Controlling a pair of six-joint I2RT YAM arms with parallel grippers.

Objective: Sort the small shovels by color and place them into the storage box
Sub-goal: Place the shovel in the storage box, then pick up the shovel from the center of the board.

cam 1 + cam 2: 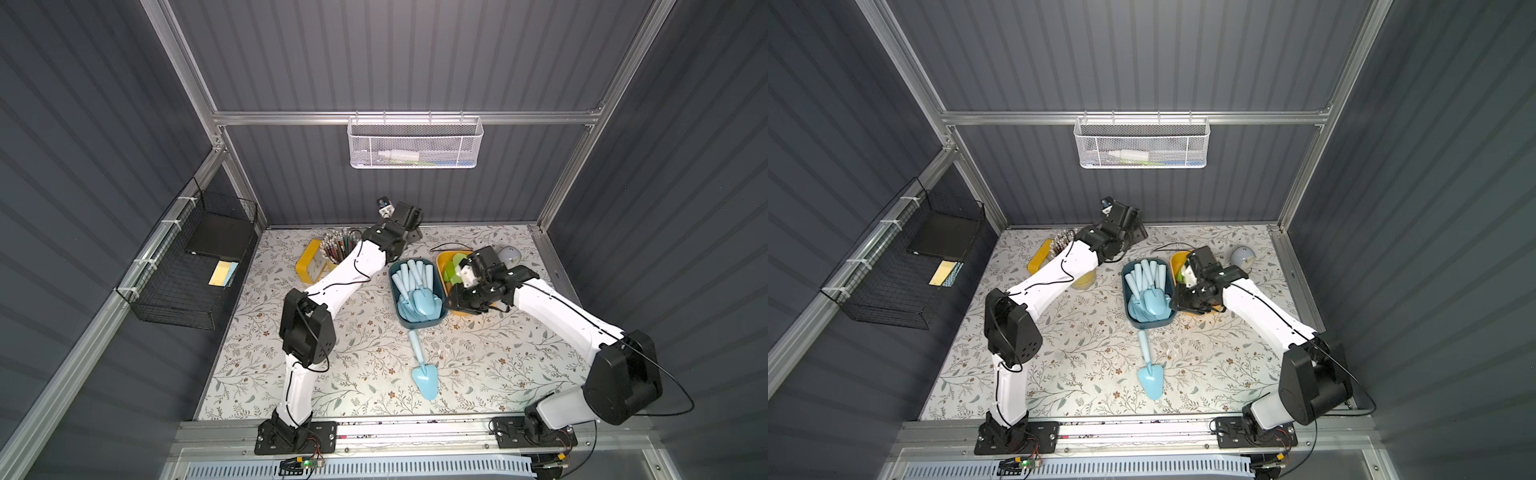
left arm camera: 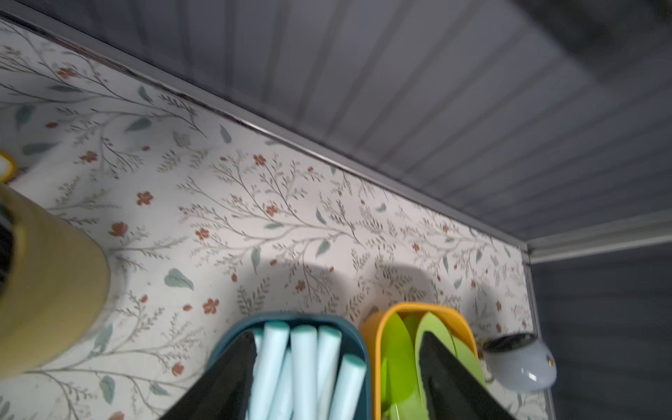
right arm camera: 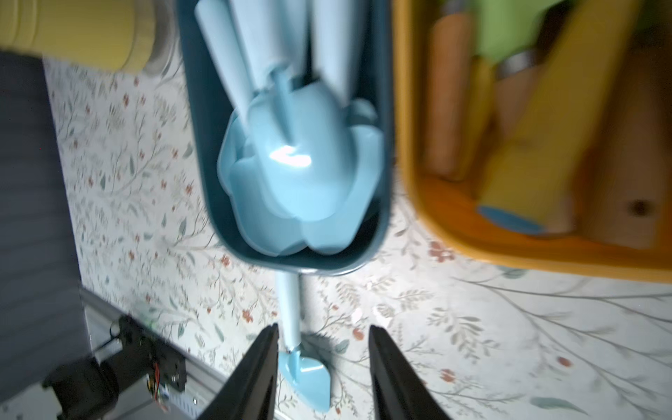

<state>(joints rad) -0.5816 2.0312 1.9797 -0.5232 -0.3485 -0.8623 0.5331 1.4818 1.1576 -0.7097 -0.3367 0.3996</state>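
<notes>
The floral counter (image 1: 365,357) lies beneath both hands. The left hand (image 2: 338,338) hangs above the far ends of two boxes that stand side by side. Its fingers are spread wide with nothing between them. The right hand (image 3: 323,329) is over the near end of the orange box (image 1: 440,264), fingers apart and empty.

The teal box (image 1: 419,322) sits just beside the right hand, toward the left arm. It is packed with pale-blue shovels (image 1: 415,286), blades at the near end. In the orange box, green-bladed shovels (image 2: 398,363) lie below the left hand.

One loose pale-blue shovel (image 1: 426,378) lies flat on the counter, below the right hand and nearer the robot's base. Its handle reaches the teal box's near wall; whether they touch I cannot tell.

A pencil cup (image 1: 338,245) stands near the left hand.
</notes>
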